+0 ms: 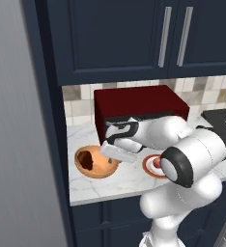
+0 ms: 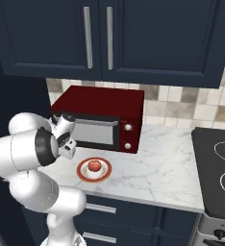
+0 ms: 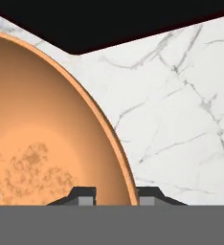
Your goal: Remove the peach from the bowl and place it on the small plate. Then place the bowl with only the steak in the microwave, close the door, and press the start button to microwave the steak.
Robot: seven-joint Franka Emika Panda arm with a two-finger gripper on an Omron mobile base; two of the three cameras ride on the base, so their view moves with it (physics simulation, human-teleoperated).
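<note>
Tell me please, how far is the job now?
Done: the peach lies on the small plate. In hand: the end effector straddles the rim of the bowl, one finger inside, one outside; the steak is in the bowl. Left: bowl into the microwave, close the door, press start.

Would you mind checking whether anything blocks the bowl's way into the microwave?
The microwave door looks closed across its front, so it would bar the bowl. The counter between them looks clear; the plate with the peach sits aside.
</note>
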